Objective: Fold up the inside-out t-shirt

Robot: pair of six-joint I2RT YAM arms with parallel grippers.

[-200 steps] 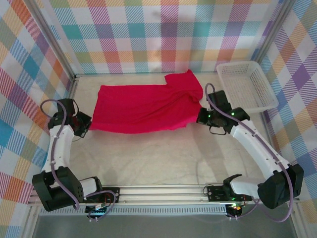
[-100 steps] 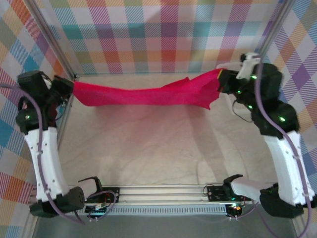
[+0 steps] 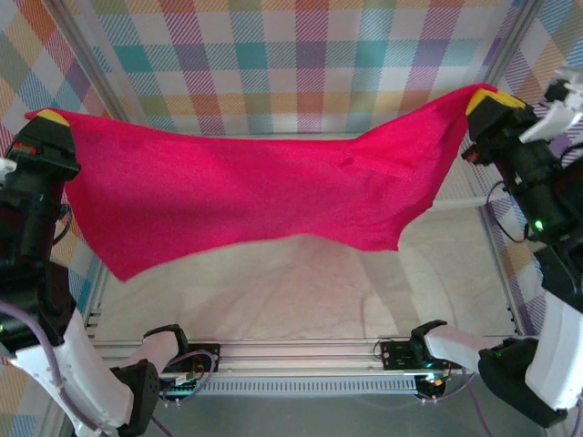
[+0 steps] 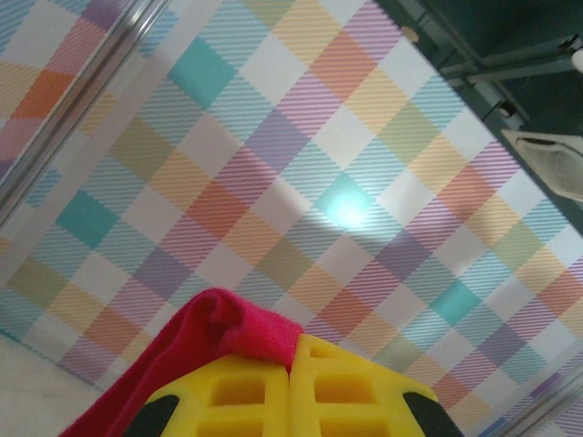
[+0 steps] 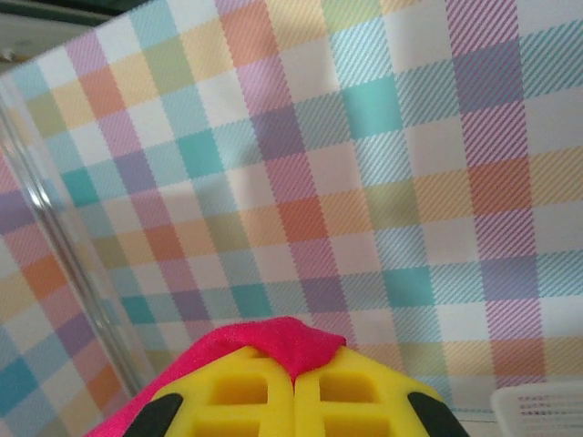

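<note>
Red t-shirt (image 3: 246, 196) hangs spread; my left gripper (image 3: 50, 118) and right gripper (image 3: 492, 98) (upper corners of frame) each pinch an edge. Spreading step, I judge; next, lay it down flat.

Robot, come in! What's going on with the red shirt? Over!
Left gripper and right gripper both shut on the t-shirt. It hangs stretched between them, above the table. White basket apart, right side.

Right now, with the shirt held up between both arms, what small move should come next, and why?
Probably lower both arms together to lay the shirt flat on the table. The left gripper and right gripper are each shut on one end of its top edge, and it hangs spread in the air.
</note>
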